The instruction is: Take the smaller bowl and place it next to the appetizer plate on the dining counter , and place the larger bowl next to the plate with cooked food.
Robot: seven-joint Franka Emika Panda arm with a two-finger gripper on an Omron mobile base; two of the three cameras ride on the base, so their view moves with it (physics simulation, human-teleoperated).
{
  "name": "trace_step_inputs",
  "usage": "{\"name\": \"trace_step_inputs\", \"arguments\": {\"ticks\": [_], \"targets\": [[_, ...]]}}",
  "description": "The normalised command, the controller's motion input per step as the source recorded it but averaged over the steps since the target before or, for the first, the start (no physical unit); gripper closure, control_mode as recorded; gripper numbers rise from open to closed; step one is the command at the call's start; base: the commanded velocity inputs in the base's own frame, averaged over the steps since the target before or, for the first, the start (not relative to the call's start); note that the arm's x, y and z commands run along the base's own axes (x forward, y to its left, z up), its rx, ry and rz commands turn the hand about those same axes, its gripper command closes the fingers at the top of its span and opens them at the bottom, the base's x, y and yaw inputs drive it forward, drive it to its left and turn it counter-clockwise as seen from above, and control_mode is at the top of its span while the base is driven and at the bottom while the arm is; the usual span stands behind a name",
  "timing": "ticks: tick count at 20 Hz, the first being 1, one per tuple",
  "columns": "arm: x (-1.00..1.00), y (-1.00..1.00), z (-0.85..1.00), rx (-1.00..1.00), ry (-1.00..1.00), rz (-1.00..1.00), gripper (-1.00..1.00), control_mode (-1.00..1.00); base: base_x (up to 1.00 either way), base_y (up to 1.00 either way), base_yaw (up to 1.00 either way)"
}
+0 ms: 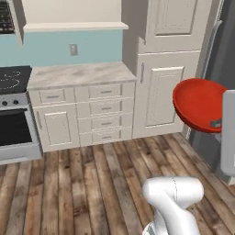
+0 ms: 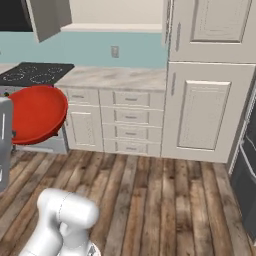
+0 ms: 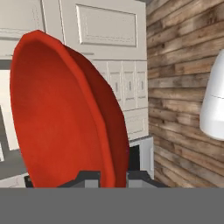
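Note:
The smaller bowl (image 3: 61, 109) is glossy red and stands on edge in the hand view, its rim pinched between my gripper's (image 3: 114, 177) two dark fingertips. The gripper is shut on that rim. From the left base view the red bowl (image 1: 199, 103) hangs in the air at the right, in front of the tall cabinet, with the gripper (image 1: 215, 124) at its lower right edge. The right base view has the bowl (image 2: 37, 115) at the left, in front of the stove. The larger bowl, the appetizer plate, the plate with cooked food and the dining counter are out of view.
A marbled counter with cream drawers (image 1: 78, 73) runs along the back wall, with a stove (image 1: 13, 114) to its left and a tall cream cabinet (image 1: 165, 92) to its right. A dark appliance (image 2: 247, 165) stands at the far right. Wooden floor (image 1: 92, 183) lies between me and them.

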Motion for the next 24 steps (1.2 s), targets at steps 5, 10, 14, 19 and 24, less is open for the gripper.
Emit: {"name": "trace_step_inputs", "arguments": {"ticks": [5, 10, 14, 19, 24], "targets": [[0.0, 0.0, 0.0, 0.0, 0.0, 0.0, 1.0, 1.0, -1.0, -0.18, 0.39], [0.0, 0.0, 0.0, 0.0, 0.0, 0.0, 1.0, 1.0, -1.0, 0.31, 0.08], [0.0, 0.0, 0.0, 0.0, 0.0, 0.0, 1.0, 1.0, -1.0, 0.32, 0.06], [0.0, 0.0, 0.0, 0.0, 0.0, 0.0, 1.0, 1.0, -1.0, 0.85, 0.11], [0.0, 0.0, 0.0, 0.0, 0.0, 0.0, 1.0, 1.0, -1.0, 1.0, 0.12]]}}
